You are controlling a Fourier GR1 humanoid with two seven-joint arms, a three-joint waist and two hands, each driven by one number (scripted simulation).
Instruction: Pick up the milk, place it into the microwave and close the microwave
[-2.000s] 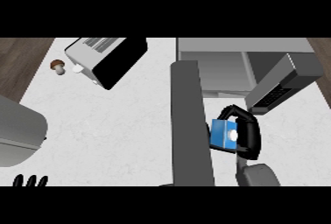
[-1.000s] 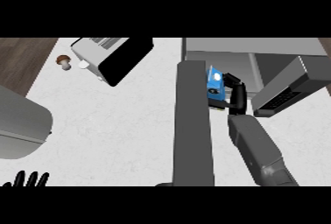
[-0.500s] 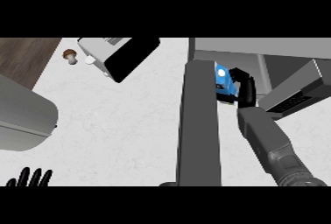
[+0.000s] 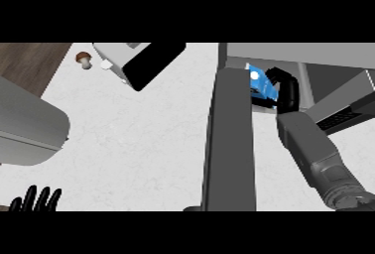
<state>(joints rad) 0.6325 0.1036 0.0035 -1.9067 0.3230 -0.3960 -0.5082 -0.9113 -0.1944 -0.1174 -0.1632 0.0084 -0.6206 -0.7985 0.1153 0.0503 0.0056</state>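
Note:
The blue milk carton [image 4: 258, 84] sits in the mouth of the microwave [image 4: 322, 69] at the upper right. My right hand [image 4: 284, 92] is curled round the carton's right side, its grey forearm stretching up from the lower right. The microwave's open door [image 4: 230, 144] stands edge-on as a tall dark slab just left of the carton and arm. My left hand [image 4: 36, 199] rests open at the lower left corner, fingers up. Part of the carton is hidden behind the door and the hand.
A toaster [image 4: 143, 62] lies at the upper middle with a brown mushroom [image 4: 84, 59] to its left. A large grey pot-like body [image 4: 26, 126] fills the left edge. White counter [image 4: 139, 134] spreads between them and the door.
My right hand has carried the milk carton up and away from the counter beside the door into the microwave's opening. The view has shifted, and the left hand stays put.

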